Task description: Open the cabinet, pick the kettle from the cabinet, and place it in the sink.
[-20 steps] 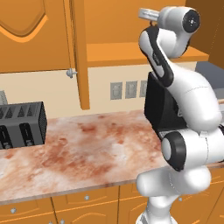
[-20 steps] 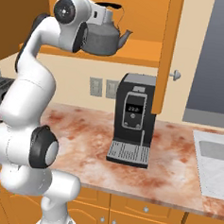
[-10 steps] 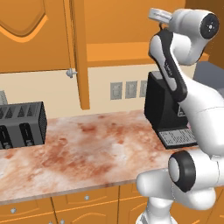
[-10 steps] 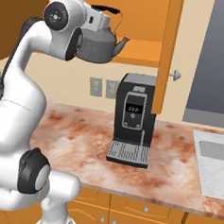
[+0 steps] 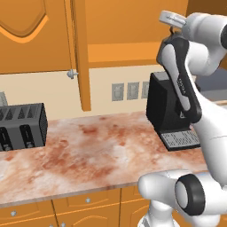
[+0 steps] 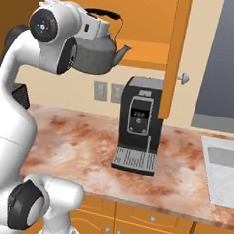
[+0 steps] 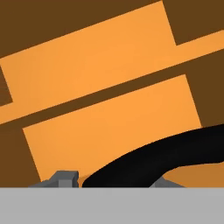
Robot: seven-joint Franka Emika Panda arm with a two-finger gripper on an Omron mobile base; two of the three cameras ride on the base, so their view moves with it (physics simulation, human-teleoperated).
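Observation:
The grey kettle hangs in the air in front of the open cabinet, above and left of the coffee machine. My gripper is shut on its thin black arched handle. In the hand view the black handle runs between my gripper's two tips, with the cabinet's orange shelves behind it. The cabinet's open door with a round silver knob stands to the right. The sink lies in the marble counter at the far right. In the left base view my arm covers the kettle.
A black coffee machine stands on the reddish marble counter below the kettle. A black toaster sits at the far left. An open door hangs over the counter's back. Wall sockets are behind.
The kettle has come a little lower and nearer in the gripper, clear of the cabinet. The arm's upper joints have swung round. The base has not moved.

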